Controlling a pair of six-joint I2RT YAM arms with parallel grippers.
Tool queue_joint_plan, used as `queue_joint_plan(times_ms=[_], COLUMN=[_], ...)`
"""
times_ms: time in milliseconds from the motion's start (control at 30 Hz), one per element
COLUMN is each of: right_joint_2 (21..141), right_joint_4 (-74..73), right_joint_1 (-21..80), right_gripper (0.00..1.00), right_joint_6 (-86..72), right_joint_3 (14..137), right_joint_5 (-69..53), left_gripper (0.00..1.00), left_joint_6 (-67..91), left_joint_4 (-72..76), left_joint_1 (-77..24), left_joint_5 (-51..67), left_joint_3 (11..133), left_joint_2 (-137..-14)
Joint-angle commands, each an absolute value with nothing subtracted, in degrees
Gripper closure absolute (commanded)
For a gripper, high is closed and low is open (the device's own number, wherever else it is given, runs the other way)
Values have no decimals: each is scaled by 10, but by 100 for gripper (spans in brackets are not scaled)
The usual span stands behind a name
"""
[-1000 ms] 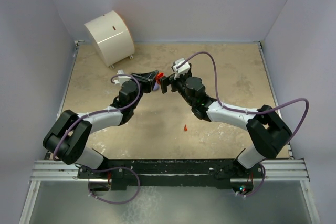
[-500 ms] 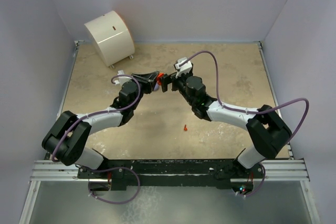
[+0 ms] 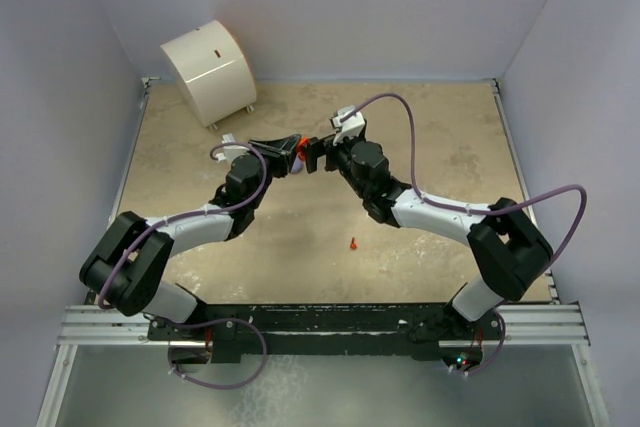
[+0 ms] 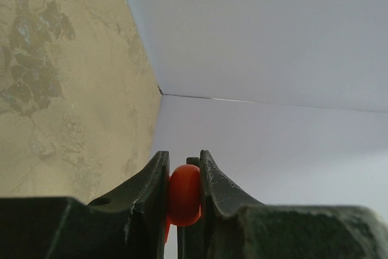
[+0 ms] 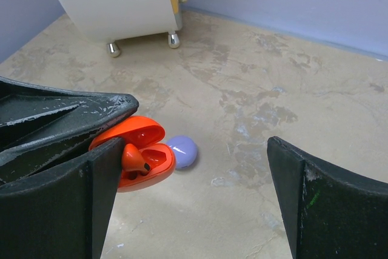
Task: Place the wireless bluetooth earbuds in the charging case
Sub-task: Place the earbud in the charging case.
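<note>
- Beige mottled tabletop (image 3: 440, 147) fills my overhead view, closed in by pale lilac walls (image 3: 350, 7) on three sides.
- At the far left corner I see a white drum (image 3: 210, 69) lying on its side, with small metal feet showing in the right wrist camera.
- My left gripper (image 3: 296, 154) sits mid-table toward the far side, its fingers pinching the orange case (image 5: 136, 150) from both sides. The left wrist camera shows the case's rounded edge squeezed between the two fingers.
- That case stands open like a clam, with its lid raised.
- One orange earbud (image 5: 133, 159) sits inside the case's lower half, and I can make out its dark tip. I cannot tell whether it is fully seated.
- The second seat in the case is hidden from me behind the right gripper's finger.
- A lilac round piece (image 5: 183, 151) lies on the table just beside the orange case, on its right in the right wrist camera. I cannot tell whether it is open or whether it holds anything.
- My right gripper (image 3: 316, 154) faces the left one, very close to it, with its fingers spread wide and nothing between them.
- A second orange earbud (image 3: 353, 243) lies loose on the table, nearer to me and well apart from both grippers.
</note>
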State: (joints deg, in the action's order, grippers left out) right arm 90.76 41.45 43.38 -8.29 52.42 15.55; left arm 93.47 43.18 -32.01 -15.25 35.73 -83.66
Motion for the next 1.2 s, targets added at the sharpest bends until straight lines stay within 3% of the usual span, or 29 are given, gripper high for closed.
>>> queue_joint_plan(times_ms=[0, 1167], right_joint_2=[909, 909], right_joint_4=[407, 328], right_joint_1=[416, 398], right_gripper=[0, 0], right_joint_6=[-95, -134], right_joint_3=[553, 616], right_joint_5=[198, 147], left_gripper=[100, 100], left_joint_6=[940, 985], left_joint_4=[458, 461], left_joint_1=[-320, -305], left_joint_5=[-159, -139], left_joint_3=[351, 373], left_joint_2=[-812, -824])
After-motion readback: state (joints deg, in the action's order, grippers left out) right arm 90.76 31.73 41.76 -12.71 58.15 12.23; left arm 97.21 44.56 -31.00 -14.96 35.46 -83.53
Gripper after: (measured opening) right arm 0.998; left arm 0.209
